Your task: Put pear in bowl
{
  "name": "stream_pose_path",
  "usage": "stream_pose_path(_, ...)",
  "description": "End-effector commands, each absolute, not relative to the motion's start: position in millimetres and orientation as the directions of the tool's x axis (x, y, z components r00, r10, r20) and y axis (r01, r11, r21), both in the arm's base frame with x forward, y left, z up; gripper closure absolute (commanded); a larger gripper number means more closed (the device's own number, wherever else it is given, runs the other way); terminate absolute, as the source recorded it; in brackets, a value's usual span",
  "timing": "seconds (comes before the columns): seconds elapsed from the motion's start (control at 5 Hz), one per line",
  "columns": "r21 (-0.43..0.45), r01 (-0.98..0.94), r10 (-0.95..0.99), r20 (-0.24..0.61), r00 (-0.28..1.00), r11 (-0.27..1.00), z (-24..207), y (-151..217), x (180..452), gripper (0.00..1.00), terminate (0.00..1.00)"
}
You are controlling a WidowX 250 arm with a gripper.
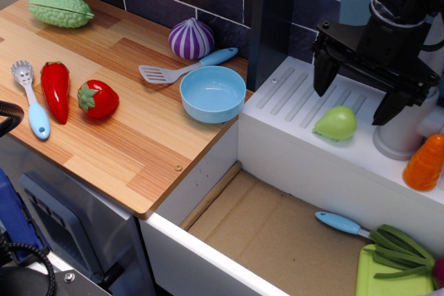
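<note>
Though beneath spread jaws, pear [336, 123] (untouched).

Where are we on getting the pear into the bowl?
Nothing is done yet: the bowl on the wooden counter is empty. In hand: the claw hangs open above the white ridged drainboard, holding nothing, with the pear lying just below it, untouched. Left: lower onto the pear, grip it, carry it left to the bowl and release.

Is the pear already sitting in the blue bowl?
No, the bowl on the wooden counter holds nothing, and the pear lies on the white ridged drainboard, below the open gripper.
</note>
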State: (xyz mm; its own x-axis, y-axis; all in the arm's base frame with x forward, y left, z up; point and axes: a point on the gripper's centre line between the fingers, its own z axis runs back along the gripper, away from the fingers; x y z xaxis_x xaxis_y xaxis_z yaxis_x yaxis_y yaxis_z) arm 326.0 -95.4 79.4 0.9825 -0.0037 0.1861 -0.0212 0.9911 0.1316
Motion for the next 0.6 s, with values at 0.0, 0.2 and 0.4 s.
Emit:
stream_pose_path(0.0,0.132,-0.021,-0.004,0.186,0.983,0.991,79.4,-95.4,326.0,0.0,0.0)
stream_pose_path(0.2,0.128,0.024,-0.053,0.227,0.972,0.992,69.2,-90.5,330.6,0.0,0.0)
stream_pose_path(0.4,0.138,0.052,-0.086,0.255,0.963,0.989,60.4,-82.0,337.3,0.0,0.0)
